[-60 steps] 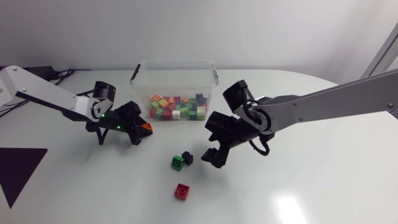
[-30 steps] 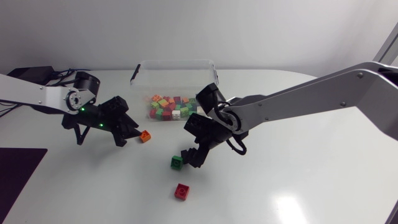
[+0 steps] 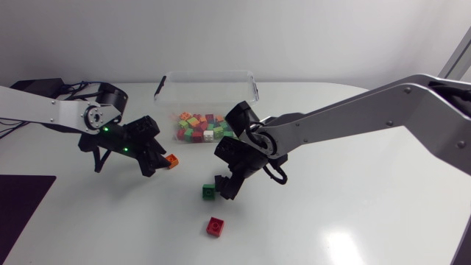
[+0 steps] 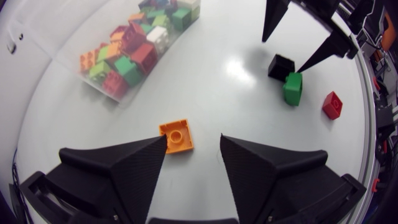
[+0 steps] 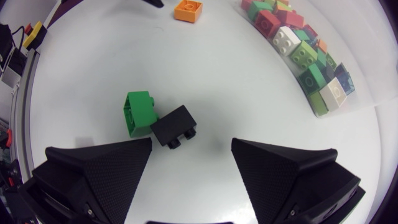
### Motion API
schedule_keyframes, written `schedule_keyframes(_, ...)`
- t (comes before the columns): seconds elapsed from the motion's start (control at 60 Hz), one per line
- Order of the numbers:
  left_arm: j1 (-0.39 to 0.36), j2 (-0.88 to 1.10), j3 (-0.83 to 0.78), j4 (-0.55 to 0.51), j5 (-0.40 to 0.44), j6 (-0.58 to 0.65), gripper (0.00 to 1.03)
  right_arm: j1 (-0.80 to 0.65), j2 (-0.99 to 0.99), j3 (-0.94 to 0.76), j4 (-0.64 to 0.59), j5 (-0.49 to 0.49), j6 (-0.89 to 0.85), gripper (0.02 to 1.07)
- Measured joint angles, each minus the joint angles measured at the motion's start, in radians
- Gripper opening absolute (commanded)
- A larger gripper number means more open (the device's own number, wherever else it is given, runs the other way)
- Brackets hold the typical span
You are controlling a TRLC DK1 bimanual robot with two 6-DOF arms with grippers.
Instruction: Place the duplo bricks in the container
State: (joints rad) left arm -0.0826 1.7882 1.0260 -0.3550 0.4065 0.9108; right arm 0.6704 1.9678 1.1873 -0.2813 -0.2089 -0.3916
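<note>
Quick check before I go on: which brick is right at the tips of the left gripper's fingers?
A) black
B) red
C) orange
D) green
C: in the left wrist view the orange brick lies just ahead of the left gripper, by its open fingertips, while the green brick, black brick and red brick lie farther off.

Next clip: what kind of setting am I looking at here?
Probably a robotics lab bench. A left arm and a right arm hang over a plain white table, which holds a clear container of toy bricks and a few loose ones, such as the red brick.
</note>
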Motion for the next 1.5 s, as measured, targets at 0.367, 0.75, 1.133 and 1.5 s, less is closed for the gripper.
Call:
schedule_keyframes(0.367,-0.08,0.099,0.102,-0.033,-0.179,-0.164,0.79,-0.02,-0.082,-0.06,0.0,-0.014,-0.005,0.96)
schedule_keyframes(0.75,-0.104,0.186,0.159,-0.06,-0.237,-0.266,0.41,0.009,-0.133,-0.079,-0.025,-0.016,-0.004,0.96)
schedule_keyframes(1.133,-0.13,0.202,0.209,-0.159,-0.24,-0.303,0.32,0.016,-0.154,-0.079,-0.053,-0.009,0.011,0.96)
schedule_keyframes(1.5,-0.12,-0.055,0.129,-0.205,-0.24,-0.301,0.32,-0.02,-0.089,-0.076,-0.057,-0.106,-0.243,0.97)
